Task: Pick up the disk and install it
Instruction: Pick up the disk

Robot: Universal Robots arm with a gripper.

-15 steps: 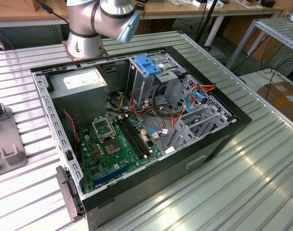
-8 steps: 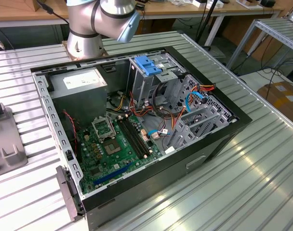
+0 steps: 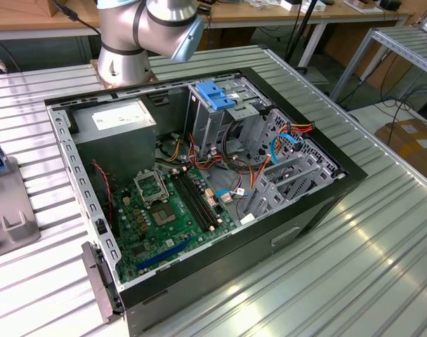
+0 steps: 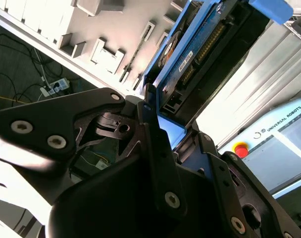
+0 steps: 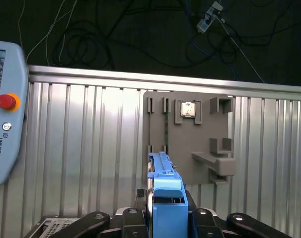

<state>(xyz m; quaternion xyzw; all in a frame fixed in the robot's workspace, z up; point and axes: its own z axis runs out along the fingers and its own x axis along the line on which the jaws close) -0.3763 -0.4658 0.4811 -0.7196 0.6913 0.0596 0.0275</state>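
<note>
A ribbed silver metal table carries everything. In the exterior view an open black computer case lies on its side in the middle of the table, with bare ribbed metal along its near side and towards the exterior view's right. Inside it, a green motherboard fills the near half. Beyond that stands a grey metal drive cage topped by a broad blue plastic bracket, with orange and blue cables crowding the cage. The silver robot arm rises from behind the case's far wall. A flat grey slotted holder plate sits well apart from the case, at the exterior view's left edge.

The first wrist view looks down on the same holder plate, which lies close to the table's edge with dark floor and loose cables beyond. A pale grey teach pendant lies apart from the holder, with open ribbed table between them.

The disk, a slim drive in a bright blue plastic carrier, stands edge-on between the fingers of the black gripper, which are clamped on its two faces. Its far end overlaps the holder's corner, and whether it touches the plate cannot be told. The second wrist view shows the disk's connector side and one finger pressed against it.

A small square chip sits in a holder slot.
</note>
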